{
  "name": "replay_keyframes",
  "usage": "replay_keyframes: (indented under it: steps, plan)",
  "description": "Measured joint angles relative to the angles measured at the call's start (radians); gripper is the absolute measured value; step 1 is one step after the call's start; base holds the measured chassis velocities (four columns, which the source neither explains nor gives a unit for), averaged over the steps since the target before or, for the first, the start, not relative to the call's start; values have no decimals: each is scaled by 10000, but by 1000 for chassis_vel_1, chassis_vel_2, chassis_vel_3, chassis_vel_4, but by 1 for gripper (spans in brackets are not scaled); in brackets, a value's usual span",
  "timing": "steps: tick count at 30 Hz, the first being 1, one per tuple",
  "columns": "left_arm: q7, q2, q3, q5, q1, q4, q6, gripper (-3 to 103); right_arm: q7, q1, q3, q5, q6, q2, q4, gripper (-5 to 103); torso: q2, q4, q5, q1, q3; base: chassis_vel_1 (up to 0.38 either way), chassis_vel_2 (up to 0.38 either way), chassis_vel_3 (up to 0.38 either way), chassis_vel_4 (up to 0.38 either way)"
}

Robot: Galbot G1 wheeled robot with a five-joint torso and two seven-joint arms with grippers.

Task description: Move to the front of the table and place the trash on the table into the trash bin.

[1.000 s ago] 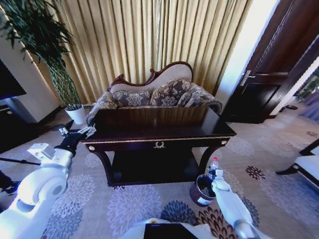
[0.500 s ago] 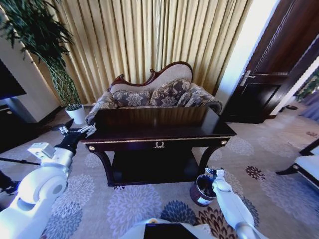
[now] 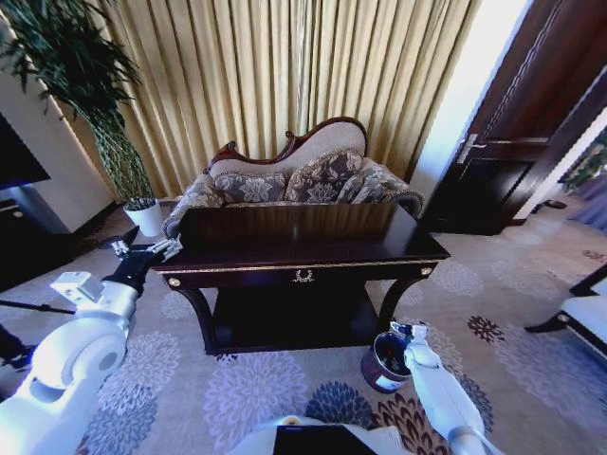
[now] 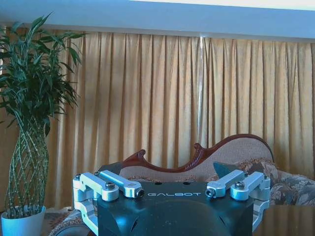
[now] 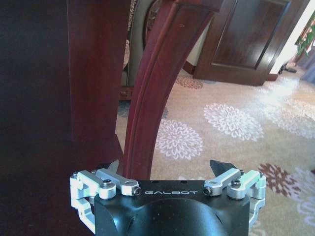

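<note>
The right gripper (image 3: 406, 331) is hanging low at the right front of the table, directly over the rim of the trash bin (image 3: 382, 364). In the right wrist view its fingertips (image 5: 218, 166) are standing wide apart with nothing between them, and the curved table leg (image 5: 150, 103) is rising just beyond them. The trash bin is sitting on the patterned carpet (image 3: 237, 389) beside the table's right front leg, its white label facing the robot. Something is lying inside the bin, but it is too dark to identify.

The left gripper (image 3: 144, 254) is hovering level with the tabletop, just off the front left corner of the table (image 3: 303, 248). In the left wrist view its fingers (image 4: 125, 185) are spread wide and holding nothing.

The tabletop is showing as a bare, glossy dark surface from front edge to back edge, with gold trim along the front and a gold emblem (image 3: 303, 276) at the centre. The lower shelf (image 3: 289, 327) is lying in shadow.

Beyond the back edge of the table, a patterned sofa (image 3: 299, 180) is standing before gold curtains (image 3: 285, 76). A potted plant (image 3: 95, 104) is standing off the far left corner, and a dark door (image 3: 531, 123) is off the far right.
</note>
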Motion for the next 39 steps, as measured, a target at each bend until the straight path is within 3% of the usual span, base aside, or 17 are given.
replay_keyframes:
  steps: [3, 4, 7, 10, 15, 19, 24, 34, 39]
  plan:
    - [-3, -36, -9, -2, 29, -2, 0, 100, -558, -763, 69, 1072, -379, -209, 1482, 100, 0, -2, 3, 0, 0, 0, 0, 0, 0]
    - [-3, -36, -9, -2, 29, -2, 0, 100, -558, -763, 69, 1072, -379, -209, 1482, 100, 0, -2, 3, 0, 0, 0, 0, 0, 0]
    - [-2, -56, -29, -3, 44, 31, 0, 100, -1446, -1549, 287, 1574, -389, -462, 3248, 100, 0, -1, -4, 0, -1, 0, 0, 0, 0]
    - [1, -52, -31, -6, 0, 97, 0, 100, -1859, -2202, 583, 2198, -417, -592, 5220, 100, 1, -2, -4, 0, -1, 0, 0, 0, 0]
    - [4, -42, -31, -8, -38, 157, 0, 100, -1922, -2744, 859, 2683, -812, -616, 7378, 100, 1, 2, 1, 0, -1, 0, 0, 0, 0]
    - [-1, -107, 17, -13, -21, 153, 0, 100, -1588, -3271, 1071, 3275, -1767, -649, 10413, 100, 2, 1, -5, -1, -1, 0, 0, 0, 0]
    - [-5, -128, 68, -18, -29, 72, 2, 100, -1078, -3417, 1009, 3322, -2459, -628, 12202, 100, 1, -1, -3, -1, -1, 0, 0, 0, 0]
    - [-6, -173, 62, -18, 83, -37, 43, 100, -765, -3641, 1071, 2086, -2861, -575, 13431, 100, 1, 0, -1, 0, -1, 0, 0, 0, 0]
    - [-7, -191, 52, -8, 139, -43, 152, 100, -702, -3722, 1071, 1988, -3201, -582, 13967, 100, 1, 0, -2, 0, -1, 0, 0, 0, 0]
